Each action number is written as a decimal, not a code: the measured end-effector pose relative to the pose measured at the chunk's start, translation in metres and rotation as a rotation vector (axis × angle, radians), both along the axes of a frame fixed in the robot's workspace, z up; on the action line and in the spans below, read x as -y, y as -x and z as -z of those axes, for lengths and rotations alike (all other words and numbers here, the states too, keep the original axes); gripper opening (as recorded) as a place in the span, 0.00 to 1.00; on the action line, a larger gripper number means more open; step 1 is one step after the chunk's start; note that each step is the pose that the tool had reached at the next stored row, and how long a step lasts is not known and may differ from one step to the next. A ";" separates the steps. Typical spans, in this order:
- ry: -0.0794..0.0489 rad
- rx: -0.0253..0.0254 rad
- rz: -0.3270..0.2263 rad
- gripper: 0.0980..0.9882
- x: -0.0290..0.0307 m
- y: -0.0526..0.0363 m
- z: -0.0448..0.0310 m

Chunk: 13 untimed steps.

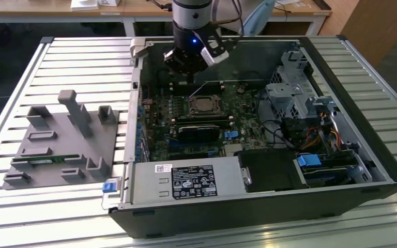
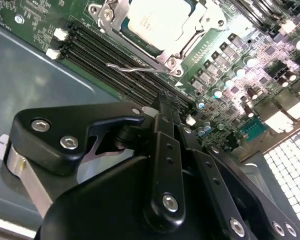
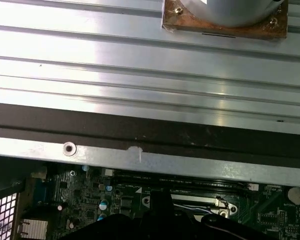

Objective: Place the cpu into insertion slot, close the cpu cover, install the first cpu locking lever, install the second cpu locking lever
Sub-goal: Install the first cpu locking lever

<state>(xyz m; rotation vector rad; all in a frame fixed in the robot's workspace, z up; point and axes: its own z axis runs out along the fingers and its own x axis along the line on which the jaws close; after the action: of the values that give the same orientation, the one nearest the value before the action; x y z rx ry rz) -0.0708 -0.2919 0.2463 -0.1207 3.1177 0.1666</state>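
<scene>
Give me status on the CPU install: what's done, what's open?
Done: the cpu sits in the insertion slot, and the cpu cover looks closed over it. In hand: the gripper hovers beside the socket, holding nothing visible. Left: one thin locking lever appears unlatched; the second lever's state I can't tell.

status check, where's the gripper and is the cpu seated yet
Gripper hovering over the far edge of the board, behind the insertion slot. Cpu seated in slot, cpu cover down over it. Thin wire lever beside the slot, sticking out.
</scene>
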 end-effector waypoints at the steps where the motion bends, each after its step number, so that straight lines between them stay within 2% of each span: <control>1: 0.000 0.0001 0.000 0.01 0.0000 -0.0005 0.0002; 13: 0.000 0.0002 0.005 0.01 -0.0001 -0.0146 0.0040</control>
<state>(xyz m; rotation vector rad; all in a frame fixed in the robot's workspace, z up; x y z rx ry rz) -0.0562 -0.2918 0.2423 -0.1130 3.1174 0.1668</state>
